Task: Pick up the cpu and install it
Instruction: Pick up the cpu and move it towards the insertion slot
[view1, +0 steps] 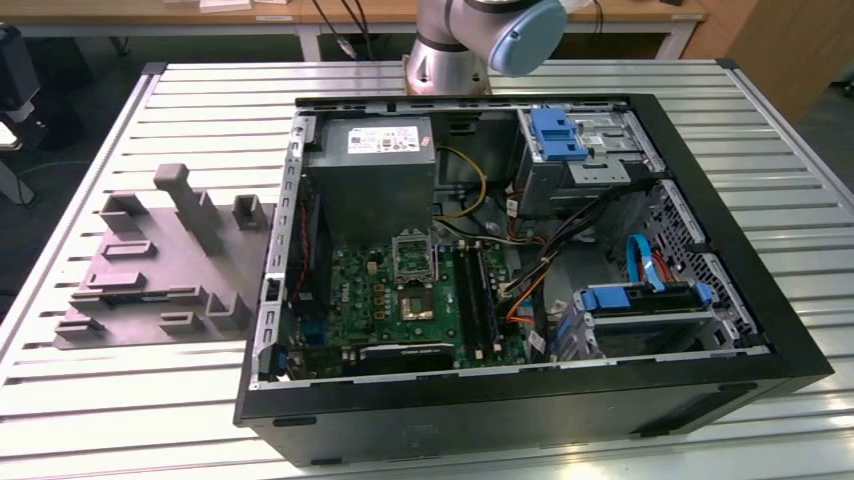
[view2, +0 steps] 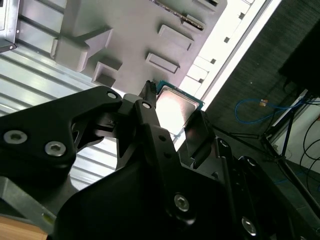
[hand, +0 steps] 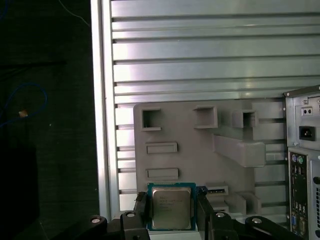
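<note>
The cpu, a small square chip with a pale silver top and a green edge, sits between my gripper's two black fingers, which are shut on its sides. It hangs in the air well above the grey fixture plate. The second wrist view also shows the cpu clamped between the fingers. In the exterior view the motherboard's socket frame lies inside the open computer case, and the arm's base stands behind the case.
The grey fixture plate with raised blocks and pockets lies on the slatted metal table at the exterior view's left of the case. Inside the case are a grey power supply, cables, drive bays and memory sticks.
</note>
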